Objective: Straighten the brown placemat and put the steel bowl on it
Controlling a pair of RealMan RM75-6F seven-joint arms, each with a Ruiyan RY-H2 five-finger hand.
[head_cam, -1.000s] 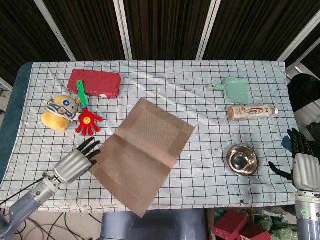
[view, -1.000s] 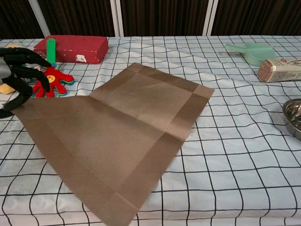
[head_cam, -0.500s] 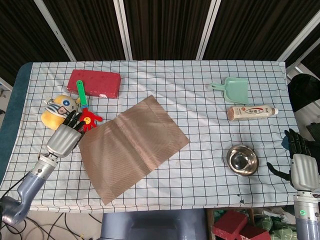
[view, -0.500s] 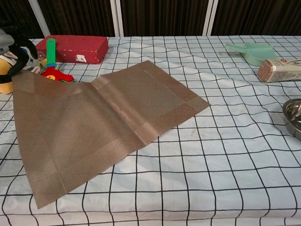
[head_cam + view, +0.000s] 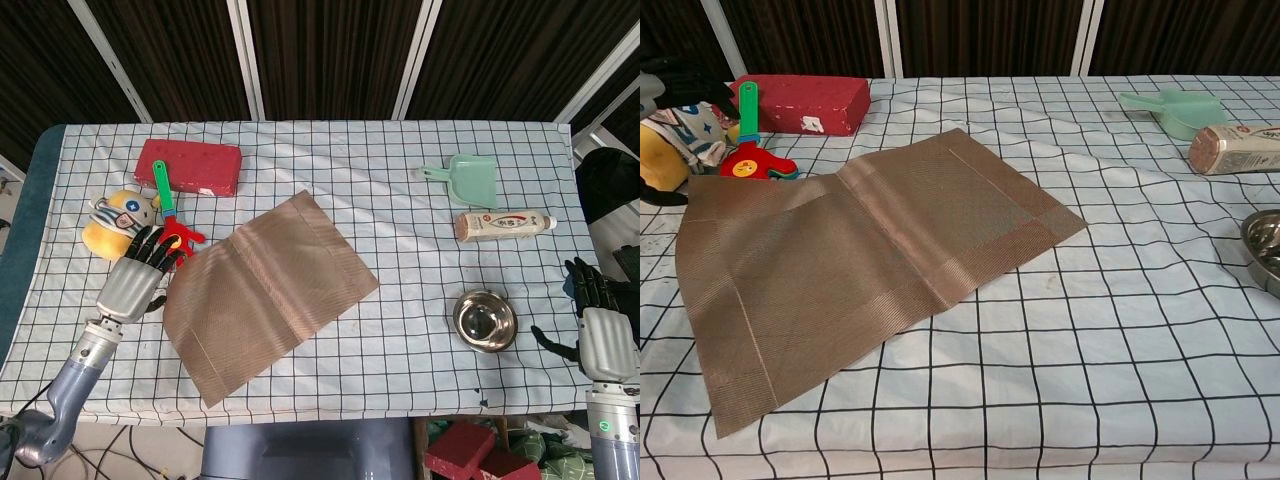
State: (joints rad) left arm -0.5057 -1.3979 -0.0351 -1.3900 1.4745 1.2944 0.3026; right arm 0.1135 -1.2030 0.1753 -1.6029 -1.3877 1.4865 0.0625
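The brown placemat point(image 5: 265, 290) lies skewed on the checked cloth, its left corner still raised, left of centre, with one corner pointing toward the table's front edge; it fills the near left of the chest view as the placemat point(image 5: 860, 270). My left hand point(image 5: 135, 275) is beside its left corner with fingers stretched out and apart, holding nothing; its dark fingers point(image 5: 685, 72) show at the chest view's top left. The steel bowl point(image 5: 485, 320) stands empty at the right front, cut by the frame edge in the chest view as the bowl point(image 5: 1265, 245). My right hand point(image 5: 600, 330) hovers open at the table's right edge, right of the bowl.
A yellow plush toy point(image 5: 115, 222) and a red clapper toy point(image 5: 172, 218) lie just beyond my left hand. A red block point(image 5: 190, 165) sits at the back left. A green dustpan point(image 5: 465, 178) and a lying bottle point(image 5: 505, 225) are at the back right.
My left hand dragged the mat's left corner back toward the toys, swinging the overhanging part onto the table. Since half a second ago the mat's left corner has begun to drop and the fingers are off it.
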